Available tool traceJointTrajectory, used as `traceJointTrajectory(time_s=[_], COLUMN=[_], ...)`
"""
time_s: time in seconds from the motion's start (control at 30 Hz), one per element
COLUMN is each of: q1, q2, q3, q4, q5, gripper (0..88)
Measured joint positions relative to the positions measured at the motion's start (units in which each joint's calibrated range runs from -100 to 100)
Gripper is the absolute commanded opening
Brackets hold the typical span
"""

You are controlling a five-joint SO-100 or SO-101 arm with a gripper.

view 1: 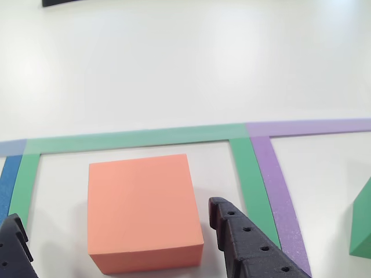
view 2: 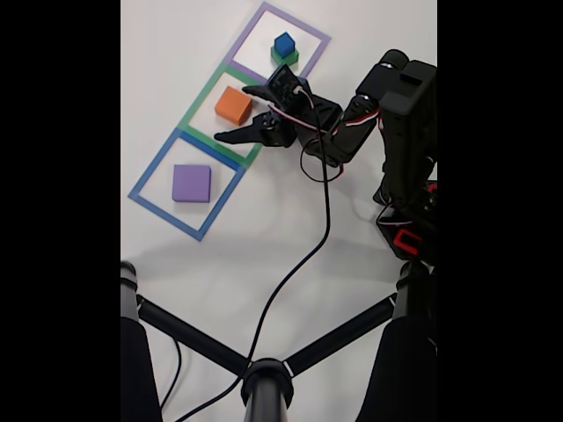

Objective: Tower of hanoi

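The fixed view takes in the whole layout: three tape squares lie in a diagonal row on the white desk, and the arm reaches in from the right. The purple block lies flat in the blue tape square, nearest the camera. The salmon-orange block sits in the green tape square in the middle. In the far purple tape square the small blue cube stands on the green block.

The claw is spread wide and holds nothing, its two black fingers reaching toward either side of the orange block without touching it.

The other view looks out close from between those fingers: the orange block shows a matte, foam-like top and crisp edges, with green tape running behind it and purple tape to its right. A corner of the green block shows at the right edge.

In the fixed view, a black cable trails across the desk toward a black stand at the near edge.
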Motion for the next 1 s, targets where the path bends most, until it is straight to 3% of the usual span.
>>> traceJointTrajectory(time_s=[1.0], q1=[-1.23], q2=[0.76], q3=[-0.17], q4=[0.00], q5=[0.00], gripper=[15.4])
